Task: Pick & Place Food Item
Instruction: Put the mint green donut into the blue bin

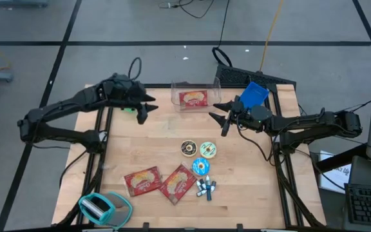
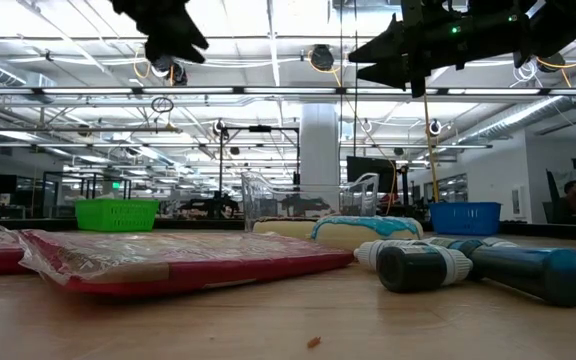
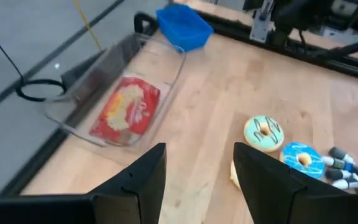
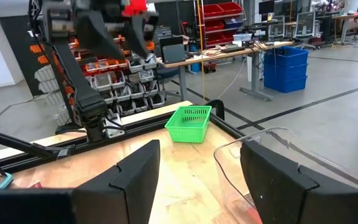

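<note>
A pale wooden table (image 1: 250, 187) fills the middle of the high view, set on grey floor crossed by dark lines; the low view looks across it into a wide hall of ceiling lights and shelving, with a person seated at the far right edge; the left arm reaches in from the left of the high view and the right arm from the right, both over the upper part of the board; a clear plastic container (image 1: 196, 94) sits at the upper centre edge of the table with a red food packet (image 1: 193, 98) lying flat inside it; two more red packets (image 1: 160, 182) lie side by side in the lower centre; a blue bin (image 1: 254, 95) stands at the upper right corner and a small green basket (image 1: 128, 108) at the upper left under the left arm; three doughnuts (image 1: 199, 156) cluster mid-table, with a few markers (image 1: 205, 188) just below them; a teal tape dispenser (image 1: 103, 207) rests at the lower left corner; the left gripper (image 1: 142, 105) hovers left of the container, fingers parted and empty; the right gripper (image 1: 222, 116) hovers to its right, likewise spread and holding nothing; bare wood lies open between the two grippers and the doughnuts
</note>
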Controlling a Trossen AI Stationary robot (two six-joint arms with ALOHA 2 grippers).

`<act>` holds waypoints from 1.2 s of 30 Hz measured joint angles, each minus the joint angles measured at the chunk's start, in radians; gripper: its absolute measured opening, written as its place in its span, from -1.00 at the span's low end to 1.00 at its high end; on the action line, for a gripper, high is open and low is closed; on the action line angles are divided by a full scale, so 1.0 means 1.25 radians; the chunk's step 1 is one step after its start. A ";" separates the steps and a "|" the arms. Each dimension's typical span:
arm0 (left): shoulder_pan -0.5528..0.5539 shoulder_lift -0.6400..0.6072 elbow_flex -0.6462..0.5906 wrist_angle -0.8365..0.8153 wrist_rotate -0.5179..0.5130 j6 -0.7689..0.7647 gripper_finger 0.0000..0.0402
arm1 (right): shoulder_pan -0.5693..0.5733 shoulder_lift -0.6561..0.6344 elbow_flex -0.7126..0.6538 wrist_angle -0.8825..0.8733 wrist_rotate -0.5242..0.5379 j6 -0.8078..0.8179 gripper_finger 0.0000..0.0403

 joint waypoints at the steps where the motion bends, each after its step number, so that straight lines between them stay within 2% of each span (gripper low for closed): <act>1: -0.007 0.000 -0.025 0.030 0.000 0.004 -0.07 | 0.000 0.000 0.000 -0.004 -0.003 0.000 0.05; 6: -0.037 -0.038 -0.227 0.309 0.037 0.008 -0.07 | 0.006 0.000 0.000 -0.077 -0.138 0.002 0.05; 8: -0.040 -0.061 -0.307 0.424 0.035 -0.002 -0.07 | 0.023 0.002 0.000 -0.117 -0.165 0.008 0.05; 10: -0.036 -0.082 -0.382 0.490 0.035 -0.019 -0.07 | 0.049 0.005 0.000 -0.169 -0.145 0.024 0.04; 14: -0.025 -0.152 -0.463 0.604 0.022 -0.050 -0.07 | 0.117 0.047 0.000 -0.250 -0.017 0.083 0.03; 17: -0.025 -0.201 -0.478 0.612 -0.013 -0.039 -0.07 | 0.160 0.102 -0.001 -0.267 0.052 0.135 0.03; 19: -0.025 -0.230 -0.478 0.619 -0.033 -0.013 -0.07 | 0.177 0.139 -0.001 -0.271 0.067 0.166 0.03; 22: -0.025 -0.275 -0.478 0.620 -0.060 0.033 -0.07 | 0.184 0.192 0.001 -0.269 0.067 0.207 0.03; 28: -0.020 -0.348 -0.478 0.602 -0.066 0.069 -0.07 | 0.177 0.266 0.001 -0.280 0.061 0.251 0.03; 31: -0.012 -0.355 -0.478 0.585 -0.069 0.050 -0.07 | 0.180 0.291 0.003 -0.280 0.023 0.258 0.03; 36: -0.011 -0.353 -0.478 0.560 -0.069 0.043 -0.07 | 0.190 0.319 0.003 -0.278 0.021 0.248 0.03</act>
